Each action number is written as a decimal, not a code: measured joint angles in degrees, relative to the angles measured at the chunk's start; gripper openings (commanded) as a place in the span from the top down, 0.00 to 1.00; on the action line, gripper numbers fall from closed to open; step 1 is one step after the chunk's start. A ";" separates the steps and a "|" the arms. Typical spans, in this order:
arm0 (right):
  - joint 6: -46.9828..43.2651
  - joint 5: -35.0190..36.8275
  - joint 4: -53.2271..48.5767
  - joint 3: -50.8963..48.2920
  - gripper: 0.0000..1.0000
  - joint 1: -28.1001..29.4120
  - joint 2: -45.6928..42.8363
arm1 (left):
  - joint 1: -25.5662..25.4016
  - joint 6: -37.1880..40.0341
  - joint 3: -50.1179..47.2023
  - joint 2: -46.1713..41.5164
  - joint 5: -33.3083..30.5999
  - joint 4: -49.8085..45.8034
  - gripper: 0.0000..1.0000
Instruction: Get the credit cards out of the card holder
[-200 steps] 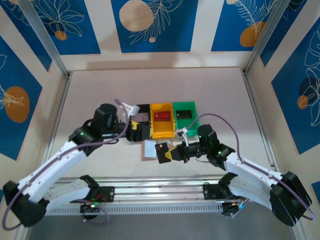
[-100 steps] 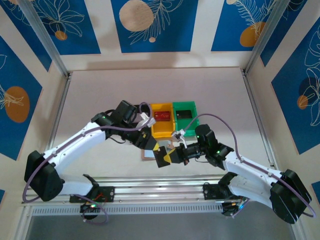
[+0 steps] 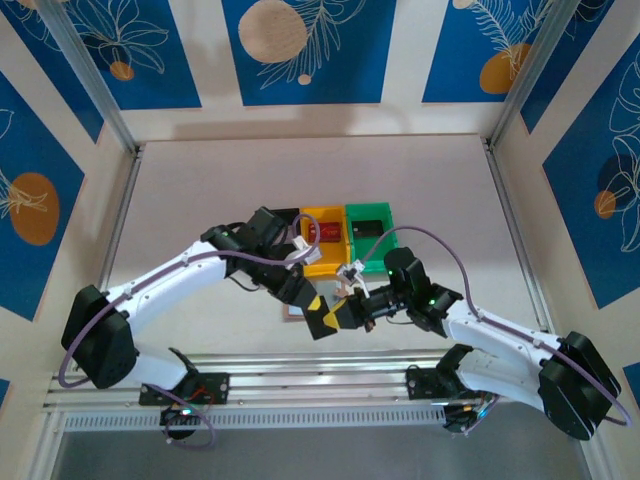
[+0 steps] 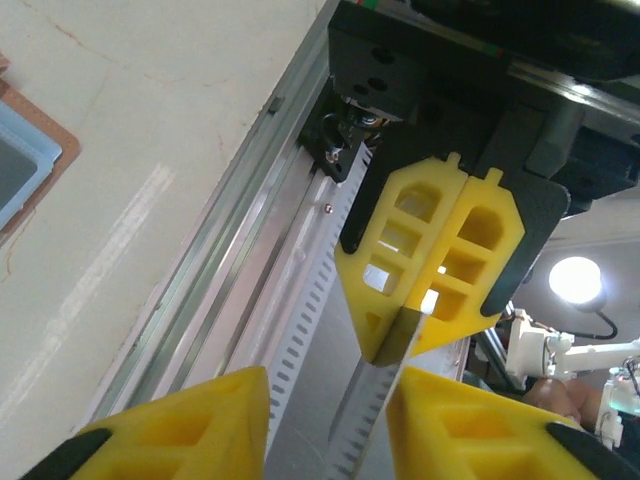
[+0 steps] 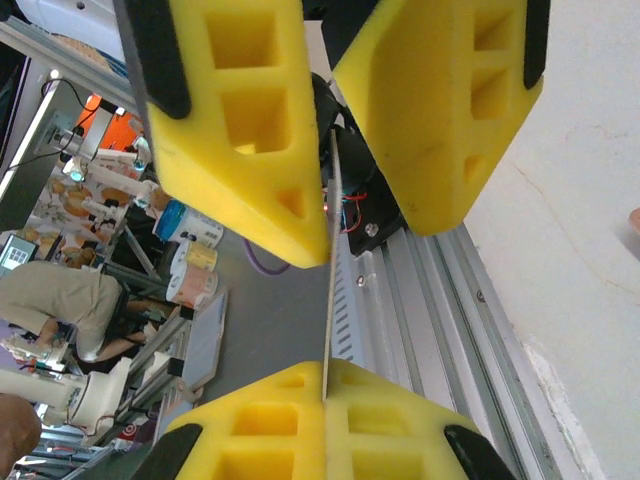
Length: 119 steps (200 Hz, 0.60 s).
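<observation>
Just beyond card holder (image 4: pixel 15 165), yellow bin (image 3: pixel 330 263)

Yellow bin (image 3: pixel 328 262), green bin (image 3: pixel 370 209) (touching), pale table (image 3: pixel 300 170)

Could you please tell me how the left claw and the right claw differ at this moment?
The right claw is shut on a thin card, seen edge-on; the left claw is open, straddling that card. From above, the left claw angles toward the near rail, while the right claw points sideways to the left. Both are yellow and meet tip to tip.
</observation>
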 measured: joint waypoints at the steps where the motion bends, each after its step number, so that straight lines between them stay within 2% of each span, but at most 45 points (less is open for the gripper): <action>1: 0.00 0.00 0.00 0.00 1.00 0.02 0.02 | -0.02 0.22 0.00 0.00 0.04 0.02 0.75; 17: 0.00 0.00 -0.20 0.00 1.00 0.04 0.11 | -0.22 0.31 0.07 0.00 0.59 0.00 0.85; 30: 0.00 0.17 -0.55 0.00 1.00 0.02 0.17 | -0.26 0.61 0.11 0.00 1.07 0.02 1.00; 47: -0.02 0.48 -1.27 0.02 1.00 0.02 0.35 | -0.35 0.98 0.15 -0.07 1.27 0.07 1.00; 58: -0.17 0.85 -1.81 0.24 0.95 0.02 0.33 | -0.44 1.01 0.13 -0.07 1.16 0.20 1.00; 68: -0.24 1.66 -2.80 0.57 0.88 -0.04 0.00 | -0.44 0.76 0.04 -0.31 0.68 0.68 1.00; 90: -0.33 4.85 -4.39 0.52 0.56 -1.05 -3.02 | -0.35 -1.31 -1.27 -2.29 -0.61 3.56 1.00; 97: 0.15 5.97 -4.70 0.44 0.49 -1.75 -4.70 | -0.20 -2.38 -1.81 -3.13 -1.25 4.59 1.00; 104: 0.31 7.26 -4.59 0.11 0.44 -2.51 -6.56 | 0.07 -3.85 -2.62 -4.15 -1.92 6.19 1.00; 119: 1.90 10.01 -4.24 -1.66 0.40 -4.11 -11.50 | 0.61 -8.02 -5.11 -6.82 -3.74 10.78 1.00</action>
